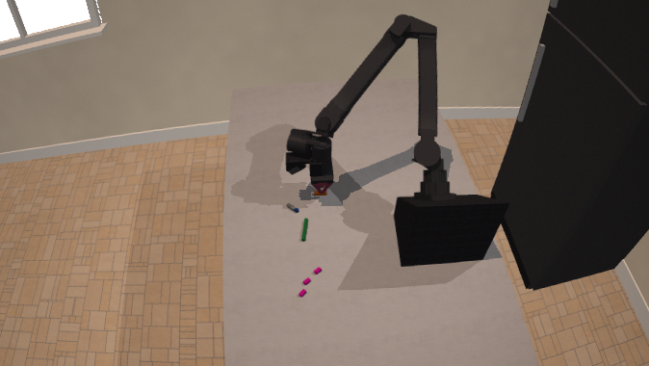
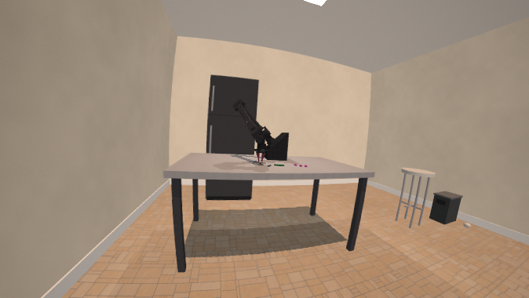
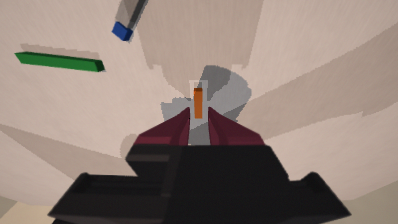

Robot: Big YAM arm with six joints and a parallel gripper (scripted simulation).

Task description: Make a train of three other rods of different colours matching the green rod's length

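Note:
My gripper (image 1: 320,189) (image 2: 260,161) (image 3: 199,111) hangs low over the table (image 1: 270,318) (image 2: 235,172). Its dark red fingers (image 1: 319,193) stand narrowly open on either side of the orange rod (image 3: 198,100), with a thin gap showing on each side in the wrist view. The rod lies flat between the fingertips. A grey rod (image 1: 290,206) (image 3: 132,10) and a blue rod (image 1: 296,210) (image 3: 122,31) lie end to end a little to the left. The green rod (image 1: 304,229) (image 3: 59,61) (image 2: 279,165) lies further forward.
Three magenta rods (image 1: 317,271) (image 1: 306,281) (image 1: 302,293) lie in a loose row nearer the table's front. The arm's black base box (image 1: 445,231) stands at the right. A black fridge (image 1: 587,144) stands beyond the table's right edge.

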